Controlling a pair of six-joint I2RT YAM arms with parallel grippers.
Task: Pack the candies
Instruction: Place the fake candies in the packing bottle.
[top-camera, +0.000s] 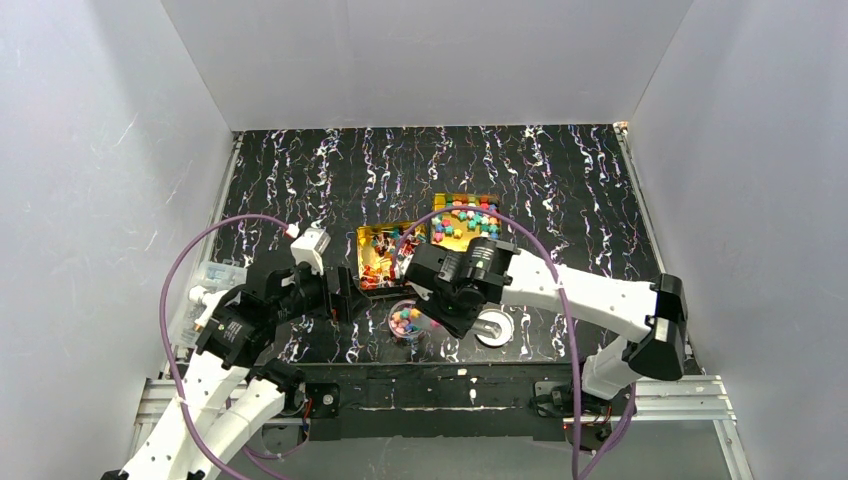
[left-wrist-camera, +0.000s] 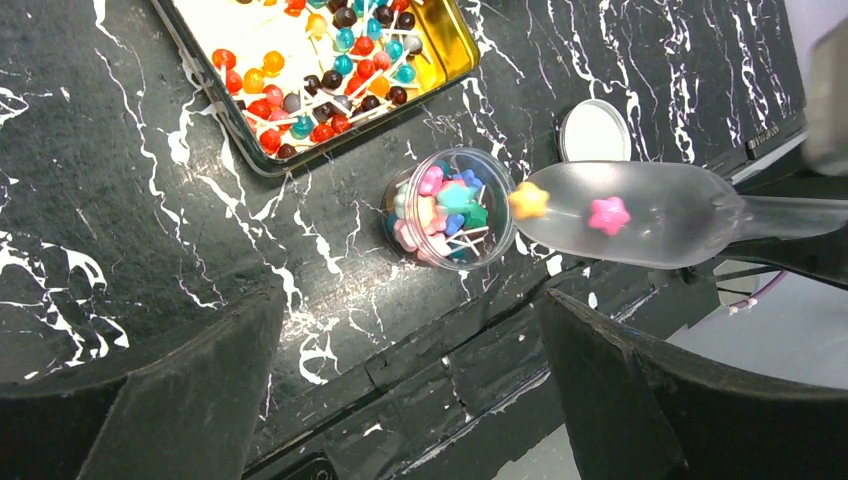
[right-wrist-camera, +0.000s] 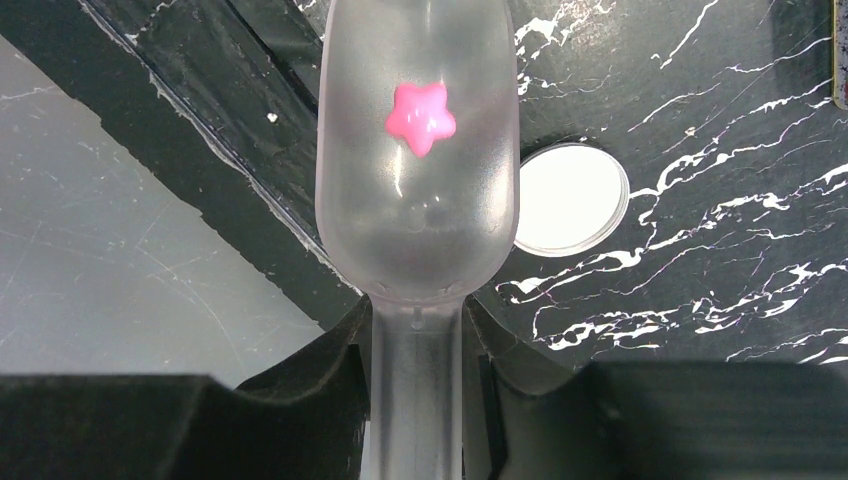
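Top external view is showing the candies (top-camera: 405, 319) sitting in a clear jar (top-camera: 406, 340) near the front edge of the table (top-camera: 560, 190). Left wrist view: the left gripper (left-wrist-camera: 405, 330) is hanging above the jar, jaws wide apart. Right wrist view: the right gripper (right-wrist-camera: 415, 395) is clamping a scoop (right-wrist-camera: 415, 215) by its handle, one pink star candy (right-wrist-camera: 421, 118) lying in its bowl.
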